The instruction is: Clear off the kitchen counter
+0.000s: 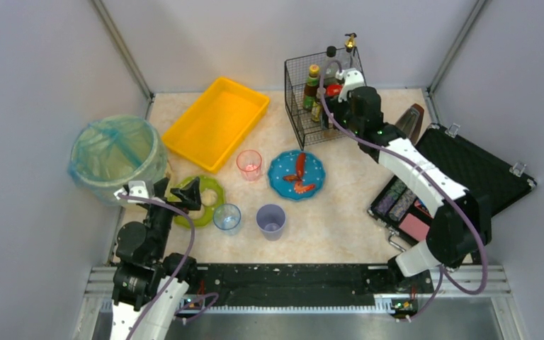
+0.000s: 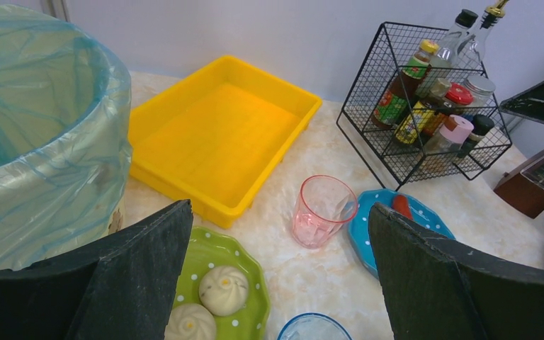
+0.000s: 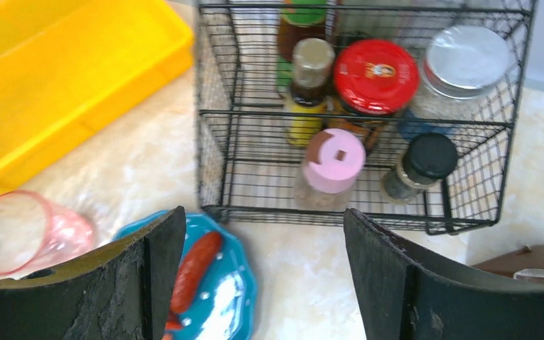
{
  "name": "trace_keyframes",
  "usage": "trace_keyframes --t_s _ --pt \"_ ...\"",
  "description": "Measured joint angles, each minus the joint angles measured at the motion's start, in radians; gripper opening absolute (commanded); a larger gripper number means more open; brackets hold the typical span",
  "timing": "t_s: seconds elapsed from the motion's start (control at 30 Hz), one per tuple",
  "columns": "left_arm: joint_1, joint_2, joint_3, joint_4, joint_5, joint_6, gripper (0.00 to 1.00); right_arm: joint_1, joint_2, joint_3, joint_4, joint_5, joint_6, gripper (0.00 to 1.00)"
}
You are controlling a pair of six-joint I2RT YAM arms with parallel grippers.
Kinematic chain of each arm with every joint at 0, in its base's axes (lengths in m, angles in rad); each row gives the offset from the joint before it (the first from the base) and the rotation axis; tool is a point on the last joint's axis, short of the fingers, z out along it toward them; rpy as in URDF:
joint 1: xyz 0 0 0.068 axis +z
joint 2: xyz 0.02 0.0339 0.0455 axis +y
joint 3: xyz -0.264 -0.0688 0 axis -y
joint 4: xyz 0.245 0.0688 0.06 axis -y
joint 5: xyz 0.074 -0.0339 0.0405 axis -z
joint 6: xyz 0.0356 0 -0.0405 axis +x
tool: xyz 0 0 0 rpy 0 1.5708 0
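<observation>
The counter [image 1: 340, 212] lies crowded beneath both arms. At left, the left gripper [image 2: 280, 207] hangs wide open over the green plate [image 2: 216, 251] (nothing held); dropping carelessly could squash buns. The pink cup [image 1: 249, 164] looks tippable. At right, the right gripper [image 3: 263, 212], jaws apart and empty, could snag the rack [image 1: 308, 106].

The left arm [image 1: 138, 244], at the lower left of the top view, is showing rounded black joint housings and a white lower link, with a thin purple cable [image 1: 193, 234] looping beside it. The right arm [image 1: 425, 177], at the right, is wearing white shells between black joints; a second purple cable [image 1: 484, 258] is trailing along it and a small green light [image 1: 380, 132] is glowing. The left arm's fingers [image 2: 134, 283] and the right arm's fingers [image 3: 99, 290] are appearing as black wedge-shaped pads with rough, grainy faces.
</observation>
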State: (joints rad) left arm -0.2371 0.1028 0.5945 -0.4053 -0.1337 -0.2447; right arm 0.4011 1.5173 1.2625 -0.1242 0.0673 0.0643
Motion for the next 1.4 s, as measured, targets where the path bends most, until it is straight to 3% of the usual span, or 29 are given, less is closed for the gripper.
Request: trace_keyframes --t_s 0.3,0.6,1.4 --pt "0.0 -0.032 0.0 0.0 0.016 0.0 0.98 0.17 -0.116 -0.061 -0.093 -0.039 0.034 0.8" --pt "0.0 -0.036 0.0 0.0 0.018 -0.001 0.98 0.259 -0.105 -0.101 -0.154 -0.091 0.089 0.74" --pt "0.0 -0.036 0.0 0.0 0.018 -0.001 0.98 0.343 0.571 0.38 -0.152 -0.197 0.21 0.51"
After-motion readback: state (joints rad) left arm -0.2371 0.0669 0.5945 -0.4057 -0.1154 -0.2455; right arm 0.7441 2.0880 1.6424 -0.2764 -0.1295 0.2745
